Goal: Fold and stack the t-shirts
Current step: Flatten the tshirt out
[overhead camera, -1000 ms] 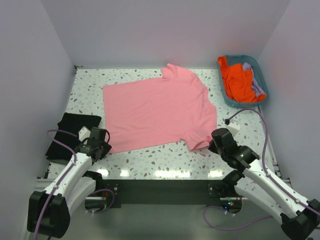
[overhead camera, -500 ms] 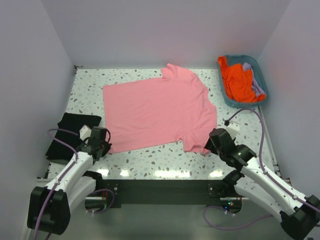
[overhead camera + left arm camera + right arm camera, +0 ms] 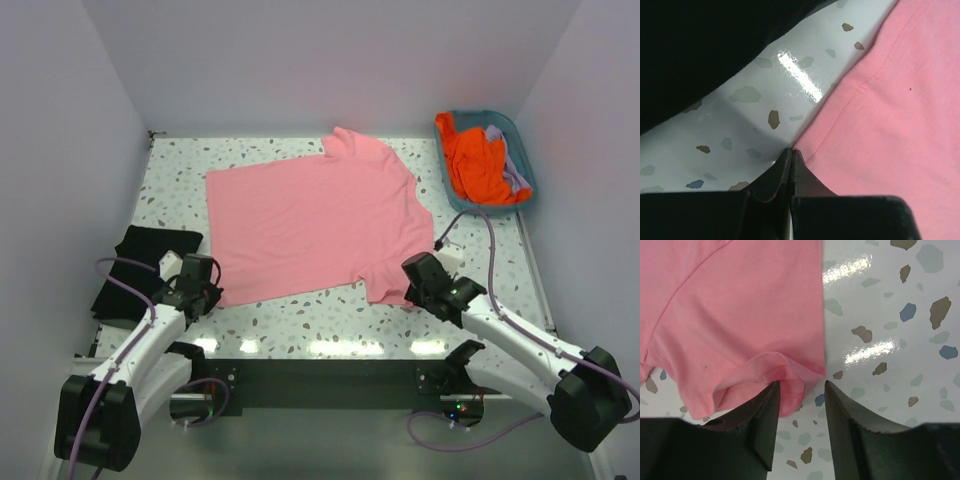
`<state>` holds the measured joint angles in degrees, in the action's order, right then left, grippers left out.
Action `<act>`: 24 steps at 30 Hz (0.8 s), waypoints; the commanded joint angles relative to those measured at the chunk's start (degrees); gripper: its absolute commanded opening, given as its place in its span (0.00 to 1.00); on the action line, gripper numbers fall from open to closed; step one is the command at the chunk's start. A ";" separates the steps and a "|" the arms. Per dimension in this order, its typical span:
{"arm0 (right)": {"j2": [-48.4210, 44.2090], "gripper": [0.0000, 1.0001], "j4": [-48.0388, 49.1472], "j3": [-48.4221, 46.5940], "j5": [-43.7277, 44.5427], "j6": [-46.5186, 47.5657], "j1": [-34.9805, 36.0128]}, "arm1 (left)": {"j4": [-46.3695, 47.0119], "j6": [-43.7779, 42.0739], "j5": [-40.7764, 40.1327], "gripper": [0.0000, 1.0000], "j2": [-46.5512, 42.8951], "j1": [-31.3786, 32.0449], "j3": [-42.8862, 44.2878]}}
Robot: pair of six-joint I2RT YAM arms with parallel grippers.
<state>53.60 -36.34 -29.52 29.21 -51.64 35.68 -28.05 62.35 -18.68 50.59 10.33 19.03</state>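
Observation:
The salmon-pink t-shirt [image 3: 315,220] lies spread flat in the middle of the table. My left gripper [image 3: 205,290] is at its near-left corner. In the left wrist view the jaws are pressed shut [image 3: 791,151] with the shirt's corner [image 3: 890,115] running into their tips. My right gripper [image 3: 415,285] is at the near-right sleeve. In the right wrist view it is open [image 3: 801,385] and straddles the edge of the rumpled sleeve hem [image 3: 740,305]. The black t-shirt [image 3: 140,265] lies folded at the left, also in the left wrist view [image 3: 700,45]. The orange t-shirt [image 3: 478,165] and lavender t-shirt [image 3: 512,170] are bunched in the basket.
The teal plastic basket [image 3: 475,116] stands at the back right corner. The speckled white table [image 3: 330,315] is walled in on the left, back and right. A cable [image 3: 470,215] loops from the right arm near the basket.
My right gripper has lowered at the near-right sleeve and now straddles its hem. The left gripper has stayed at the shirt's corner.

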 commanded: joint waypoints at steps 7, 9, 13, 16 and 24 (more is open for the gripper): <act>3.88 0.21 5.32 1.92 -0.03 -2.59 0.35 | -2.53 -1.44 -1.27 0.00 -0.93 0.31 1.71; 3.26 0.08 4.44 1.48 0.40 -2.42 0.27 | -2.71 -1.44 -1.36 0.00 -0.93 0.31 1.89; -2.52 0.00 -3.27 -0.97 2.51 -2.68 0.27 | -4.02 -1.26 -1.45 0.00 -1.10 0.31 2.77; -10.67 0.00 -5.68 -2.03 2.87 -2.95 0.27 | -4.73 -1.18 -1.71 0.00 -1.63 0.31 3.47; -21.08 0.00 -18.94 -9.23 3.57 -5.49 0.35 | -7.27 0.23 -1.28 0.00 -3.48 0.31 4.35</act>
<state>33.82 -49.10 -35.53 30.72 -54.59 35.73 -33.08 62.00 -18.85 48.10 10.33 20.91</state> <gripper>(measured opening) 0.011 0.013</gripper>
